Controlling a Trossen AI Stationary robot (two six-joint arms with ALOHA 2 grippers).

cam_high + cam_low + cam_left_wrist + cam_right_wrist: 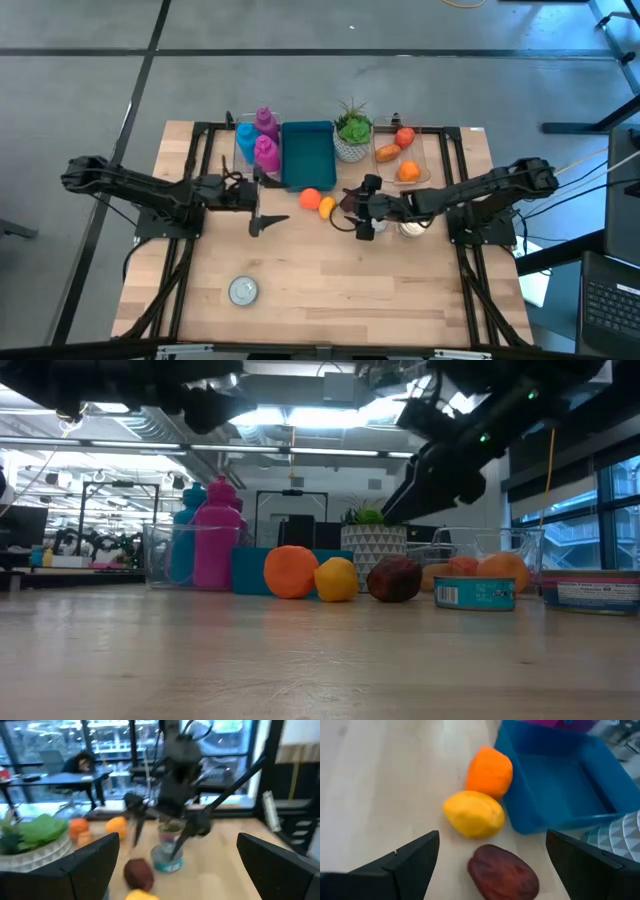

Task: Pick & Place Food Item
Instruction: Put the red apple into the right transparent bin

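1. Food items lie loose on the table (330, 280) just in front of the blue bin (306, 152): an orange (310, 198) touching or nearly touching the bin's near edge, a lemon (327, 207) just beside it, and a dark red fruit (503, 868) next to the lemon.
2. In the low view the three stand in a row, orange (290, 572), lemon (336, 579), then dark red fruit (395, 579), all resting on the table.
3. The right end effector (352, 210) hangs above the dark red fruit with its fingers (405, 860) spread wide apart and nothing between them; in the right wrist view the fruit lies in the gap between the fingers, with the lemon (474, 814) and orange (489, 771) beyond it.
4. The left end effector (268, 222) waits over the table's left middle, fingers (90, 865) apart and empty, pointing toward the right arm.
5. A tin (474, 593) stands on the table just beside the dark red fruit, and another tin (243, 290) sits well apart near the table's front left.
6. Left of the bin, two pink bottles (266, 138) and a blue bottle (246, 135) stand in a clear container.
7. A potted plant (352, 133) stands just right of the bin.
8. A clear tray (425, 150) beside the plant holds more orange and red food.
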